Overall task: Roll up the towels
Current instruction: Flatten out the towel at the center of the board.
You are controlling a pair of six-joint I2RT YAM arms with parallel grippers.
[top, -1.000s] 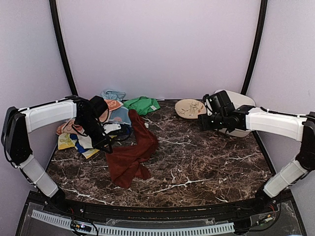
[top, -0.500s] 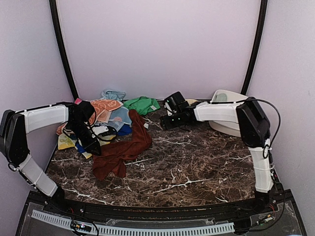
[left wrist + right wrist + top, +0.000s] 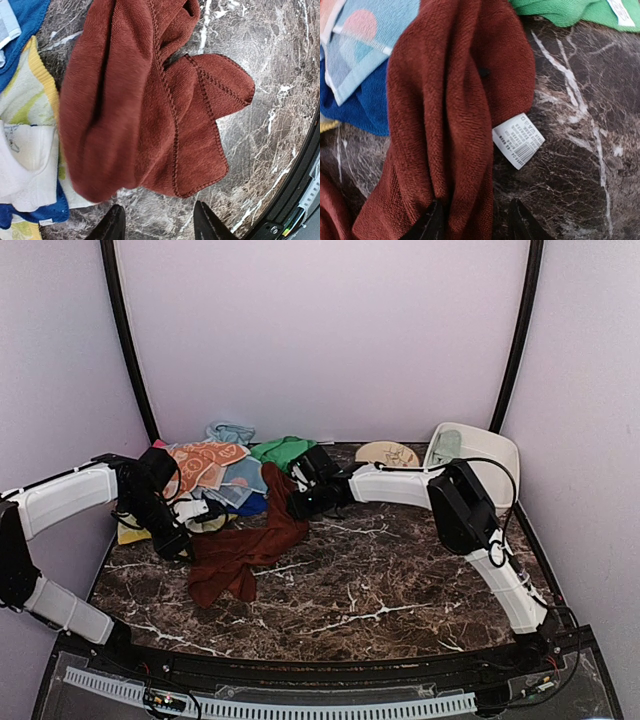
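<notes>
**Around the work area: table, tub and plate**

The table (image 3: pixel 400 570) has a dark brown marble top with thin white veins. In its far right corner stands a white plastic tub (image 3: pixel 490 452), tilted a little toward the wall. Just left of the tub, at the far edge, a round beige plate (image 3: pixel 388 453) with a brown line drawing lies flat. Two black curved poles, one on the left (image 3: pixel 128 340) and one on the right (image 3: pixel 518 340), rise from the far corners before pale lilac walls (image 3: pixel 320 330). A white slotted strip (image 3: pixel 300 707) runs along the near edge.
</notes>
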